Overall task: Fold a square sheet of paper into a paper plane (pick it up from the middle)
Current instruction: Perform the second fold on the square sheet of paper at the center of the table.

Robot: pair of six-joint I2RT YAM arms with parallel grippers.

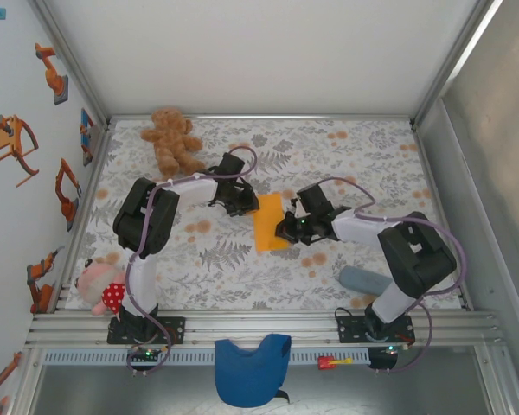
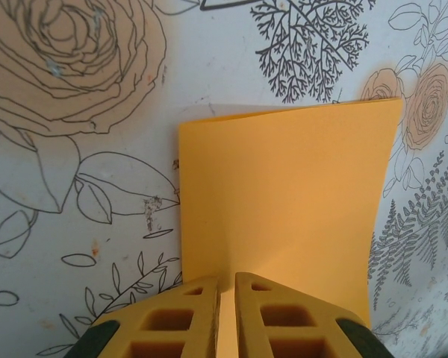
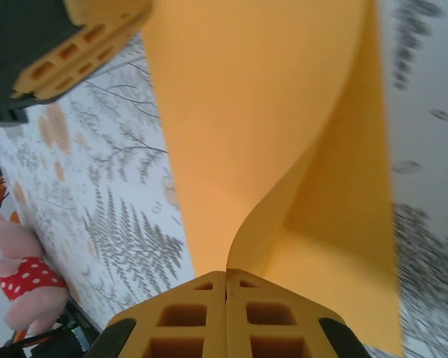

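Held from one side
We see left gripper (image 1: 242,204) resting on the square sheet of paper (image 1: 270,222) and right gripper pinching an edge of it.

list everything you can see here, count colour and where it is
paper: one, orange, doubled over, middle of the table
teddy bear: one, brown, far left of the table
plush toy: one, pink with red spotted scarf, near left edge
grey object: one, grey-blue, near right, by the arm base
cloth: one, blue, on the near rail
tablecloth: one, white with flower print, covering the table
left claw: one, yellow pads, slightly open, resting on the paper
right claw: one, yellow pads, shut on the paper
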